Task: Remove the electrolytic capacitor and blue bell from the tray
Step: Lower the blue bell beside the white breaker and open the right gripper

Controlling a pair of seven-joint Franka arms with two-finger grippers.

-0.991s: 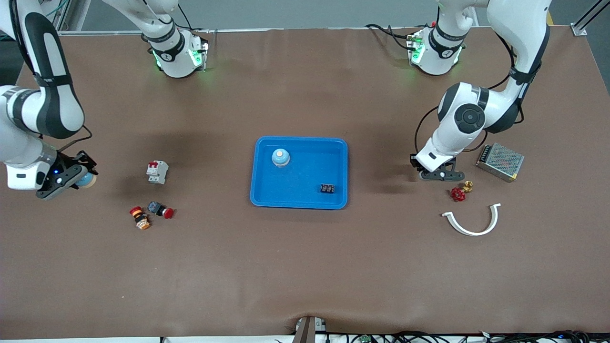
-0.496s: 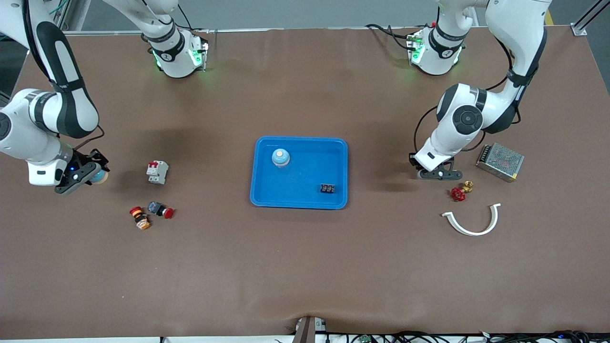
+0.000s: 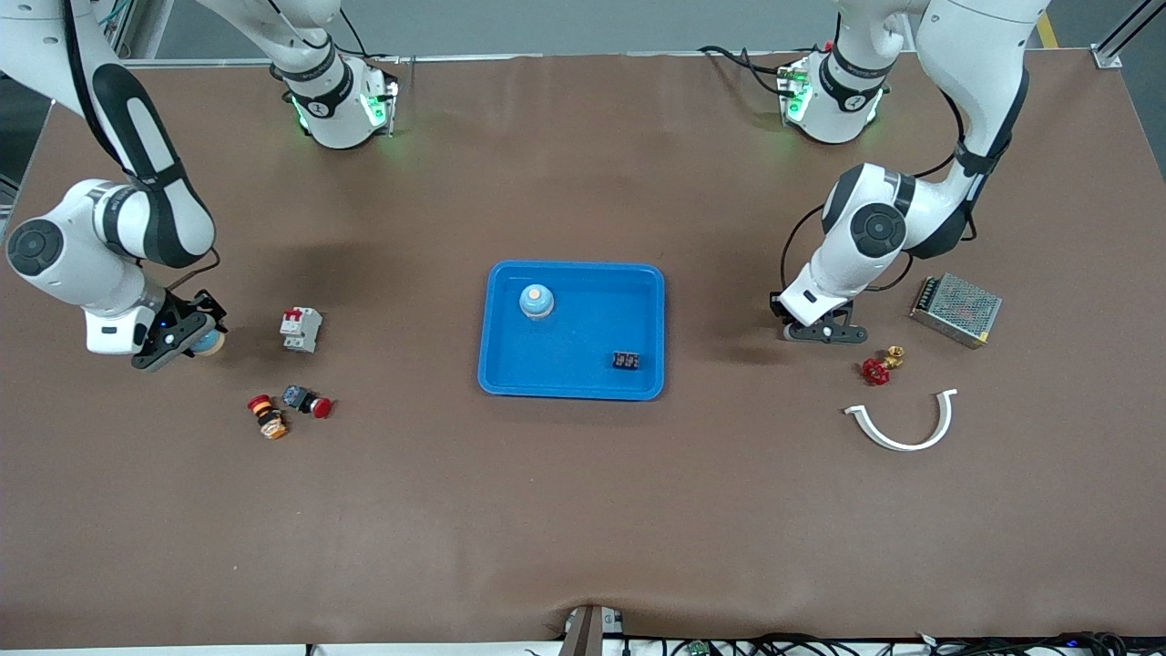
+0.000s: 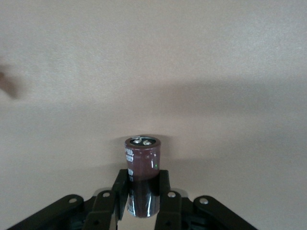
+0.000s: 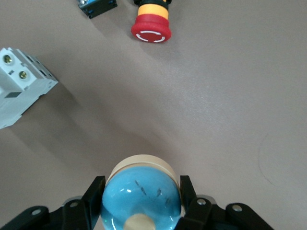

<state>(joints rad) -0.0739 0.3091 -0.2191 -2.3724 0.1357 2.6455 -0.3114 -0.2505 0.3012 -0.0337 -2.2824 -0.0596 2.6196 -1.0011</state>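
My right gripper (image 3: 193, 337) is shut on a blue bell (image 5: 141, 196) with a cream base, its fingers (image 5: 94, 191) pressing on both sides of the dome. It hangs over the table at the right arm's end, beside the white circuit breaker (image 3: 301, 329). My left gripper (image 3: 823, 332) is shut on a dark maroon capacitor (image 4: 142, 160), held upright over bare table between the blue tray (image 3: 496, 364) and the red valve (image 3: 876, 370). A second blue bell (image 3: 536, 301) and a small black part (image 3: 625, 361) lie in the tray.
A red push button (image 3: 310, 402) and an orange-red button (image 3: 267, 416) lie nearer the camera than the circuit breaker. A metal mesh power supply (image 3: 956, 309) and a white curved clip (image 3: 902, 425) lie at the left arm's end.
The right gripper has carried the bell toward the circuit breaker and the tray. The left gripper has shifted a little toward the tray with the capacitor.
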